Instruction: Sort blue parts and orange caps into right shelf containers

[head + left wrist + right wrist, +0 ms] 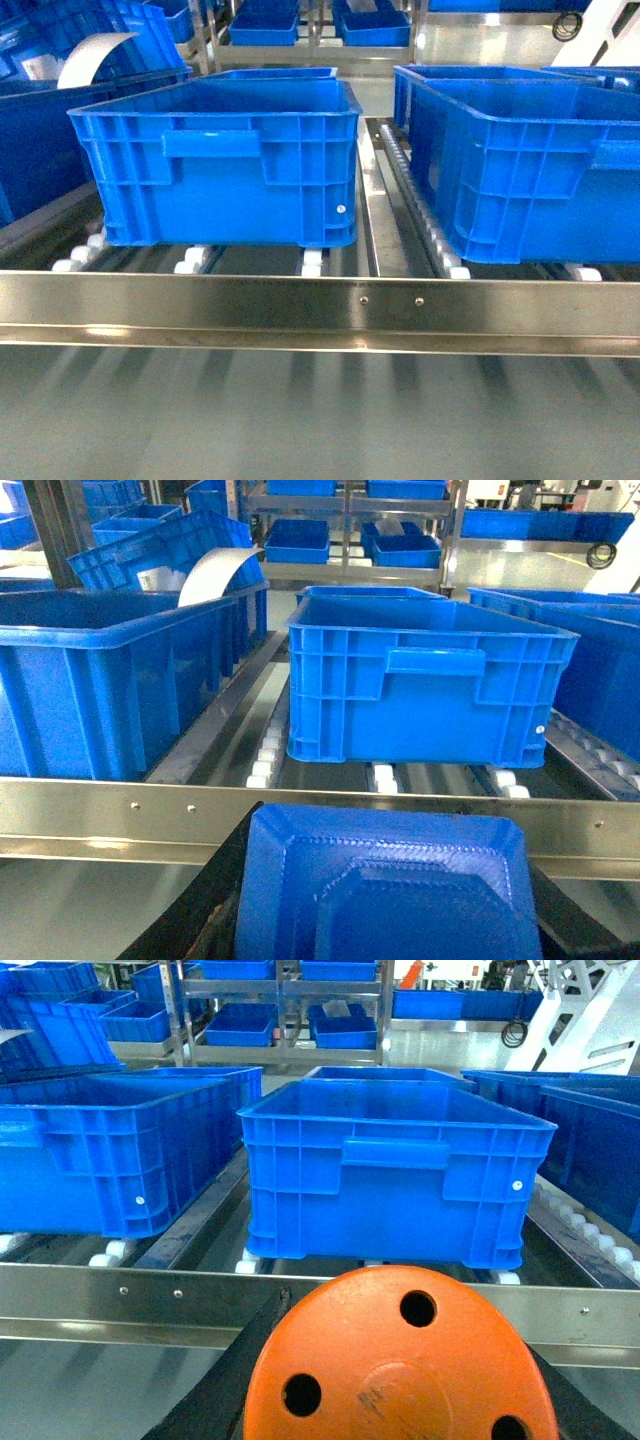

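In the left wrist view a blue part (385,890) with stepped, chamfered faces fills the bottom of the frame. My left gripper (385,905) is shut on it, its black fingers (210,890) showing on either side. My right gripper (400,1380) is shut on an orange cap (395,1355), a round disc with three holes, between black fingers (220,1380). Both held pieces hover just in front of the shelf rail (320,310). Beyond the rail stand open blue containers (220,160) (530,170) on white rollers. Neither gripper appears in the head view.
More blue bins stand at the far left (90,670) and on racks behind (240,1020). A steel divider with rollers (400,190) runs between the two front bins. A curved white sheet (215,575) sticks out of a tilted bin.
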`<state>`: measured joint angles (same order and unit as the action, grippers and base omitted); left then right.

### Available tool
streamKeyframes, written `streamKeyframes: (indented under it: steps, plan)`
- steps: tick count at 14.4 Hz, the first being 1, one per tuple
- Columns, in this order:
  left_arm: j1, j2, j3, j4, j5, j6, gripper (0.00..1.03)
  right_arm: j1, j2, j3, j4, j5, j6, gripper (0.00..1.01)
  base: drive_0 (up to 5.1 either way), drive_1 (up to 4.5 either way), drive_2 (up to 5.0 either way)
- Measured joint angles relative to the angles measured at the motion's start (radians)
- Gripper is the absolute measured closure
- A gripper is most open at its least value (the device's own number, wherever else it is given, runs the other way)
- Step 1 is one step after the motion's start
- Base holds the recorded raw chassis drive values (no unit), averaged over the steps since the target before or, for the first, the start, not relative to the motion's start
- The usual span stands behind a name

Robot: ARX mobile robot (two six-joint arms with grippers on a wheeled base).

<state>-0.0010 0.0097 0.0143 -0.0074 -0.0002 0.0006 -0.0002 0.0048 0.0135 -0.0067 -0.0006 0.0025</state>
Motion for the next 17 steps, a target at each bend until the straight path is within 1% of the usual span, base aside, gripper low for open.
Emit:
streamKeyframes:
  steps: [13, 17]
  plan:
    - [0.0, 0.0, 0.0, 0.001, 0.0, 0.0, 0.59, 0.0, 0.0, 0.0, 0.001, 0.0, 0.0, 0.58, 0.1, 3.84, -3.7]
    - [0.0, 0.0, 0.0, 0.0, 0.0, 0.0, 0.59, 0.0, 0.0, 0.0, 0.001, 0.0, 0.0, 0.58, -0.1, 2.82, -2.9]
